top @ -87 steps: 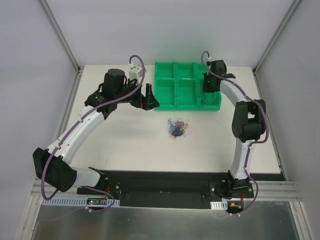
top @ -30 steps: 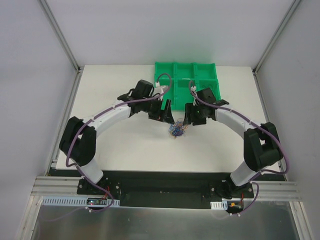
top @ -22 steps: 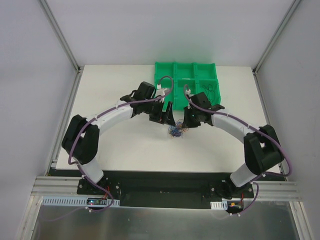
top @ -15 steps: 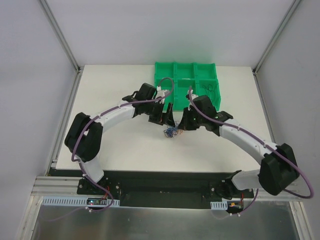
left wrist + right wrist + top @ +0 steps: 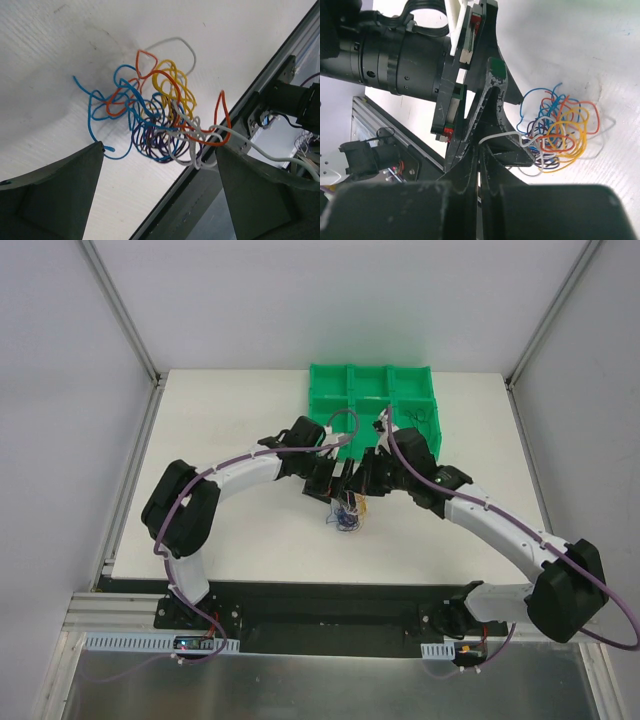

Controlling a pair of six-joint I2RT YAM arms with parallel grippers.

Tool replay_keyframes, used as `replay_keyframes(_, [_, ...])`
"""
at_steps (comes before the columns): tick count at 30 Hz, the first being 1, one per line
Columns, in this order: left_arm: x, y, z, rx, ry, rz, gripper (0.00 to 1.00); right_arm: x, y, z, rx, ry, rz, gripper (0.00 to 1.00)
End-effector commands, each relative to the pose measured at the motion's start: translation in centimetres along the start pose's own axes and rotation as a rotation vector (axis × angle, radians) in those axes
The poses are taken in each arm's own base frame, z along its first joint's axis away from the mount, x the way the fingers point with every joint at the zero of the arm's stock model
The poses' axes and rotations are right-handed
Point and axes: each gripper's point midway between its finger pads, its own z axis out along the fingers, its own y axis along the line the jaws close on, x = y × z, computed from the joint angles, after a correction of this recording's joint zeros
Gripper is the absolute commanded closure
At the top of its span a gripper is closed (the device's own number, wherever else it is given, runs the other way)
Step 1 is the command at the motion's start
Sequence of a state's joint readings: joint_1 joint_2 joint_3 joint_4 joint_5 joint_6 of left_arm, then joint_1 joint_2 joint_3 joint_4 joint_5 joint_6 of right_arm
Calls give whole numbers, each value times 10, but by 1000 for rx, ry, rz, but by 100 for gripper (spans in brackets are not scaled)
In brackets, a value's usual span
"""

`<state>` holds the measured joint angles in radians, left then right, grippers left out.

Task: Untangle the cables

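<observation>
The cables point(image 5: 347, 512) are a small knot of thin blue, orange, yellow, purple and white strands on the white table, just in front of both grippers. In the left wrist view the knot point(image 5: 155, 120) lies between and ahead of my left gripper point(image 5: 160, 167), which is open with nothing between its fingers. One white strand point(image 5: 280, 159) runs taut out of the knot to the right. My right gripper point(image 5: 481, 147) is shut on that white strand point(image 5: 502, 136), with the rest of the knot point(image 5: 560, 132) hanging beyond it. From above, the left gripper point(image 5: 333, 485) and right gripper point(image 5: 360, 483) stand almost touching.
A green compartment bin point(image 5: 312, 390) stands just behind the grippers. The table's near edge and its black rail point(image 5: 235, 150) run diagonally close behind the knot in the left wrist view. The left arm's wrist body point(image 5: 395, 55) fills the upper left of the right wrist view.
Both arms have closed in on the knot from behind. The right gripper has shut on a white strand and pulled it taut; the left gripper has opened wider. The knot shifted slightly toward the near edge.
</observation>
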<state>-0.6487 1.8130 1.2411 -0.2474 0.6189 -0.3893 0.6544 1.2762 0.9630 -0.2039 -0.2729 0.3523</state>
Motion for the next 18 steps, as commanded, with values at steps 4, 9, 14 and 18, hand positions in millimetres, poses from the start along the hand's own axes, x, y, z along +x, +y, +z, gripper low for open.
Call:
replay_keyframes(4, [-13, 2, 6, 8, -28, -46, 7, -37, 93, -39, -265, -143, 20, 99])
replay_keyframes(9, [-17, 16, 3, -9, -41, -95, 11, -62, 129, -82, -339, -242, -21, 99])
replay_keyframes(14, [-23, 33, -3, -46, -69, -130, 14, -95, 161, -140, -371, -357, -122, 99])
replay_keyframes(18, [-32, 40, -14, -57, -100, -143, 15, -115, 178, -190, -370, -459, -202, 99])
